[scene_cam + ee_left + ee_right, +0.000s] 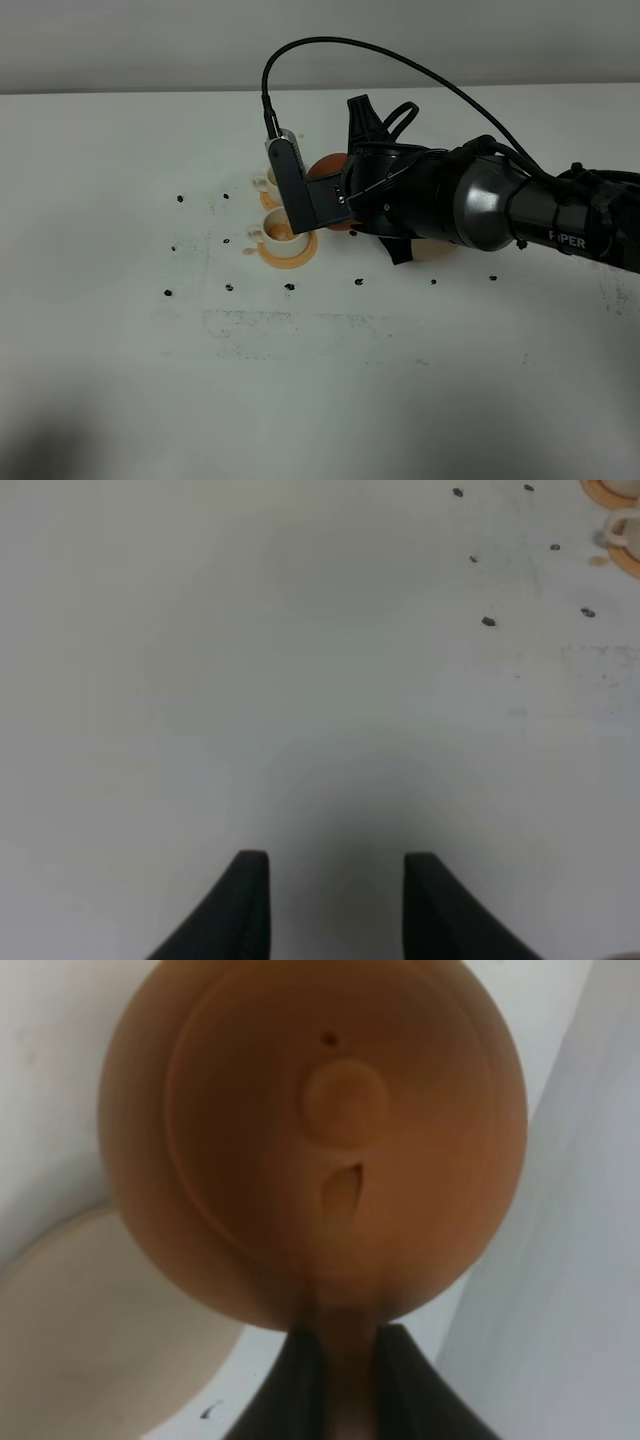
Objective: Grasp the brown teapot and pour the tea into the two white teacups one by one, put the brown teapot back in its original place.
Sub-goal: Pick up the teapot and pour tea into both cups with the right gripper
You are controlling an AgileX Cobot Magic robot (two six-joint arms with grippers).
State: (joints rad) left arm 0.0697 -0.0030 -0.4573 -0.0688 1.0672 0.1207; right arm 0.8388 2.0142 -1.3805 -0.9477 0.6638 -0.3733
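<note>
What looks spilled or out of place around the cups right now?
A small brownish spot lies on the table beside the near cup, possibly spilled tea. The teapot is off its beige coaster, held by the right gripper.

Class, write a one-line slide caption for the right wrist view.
Right gripper holds the brown teapot by its handle, above the beige coaster.

We see soft, even light on the white table point(120, 380), with no bright glare. A dim shadow sits at the near left corner in the high view. In the left wrist view a gray shadow spreads between the dark fingers point(240, 910). The brown teapot point(310, 1130) in the right wrist view looks blurry and out of focus, very close.
</note>
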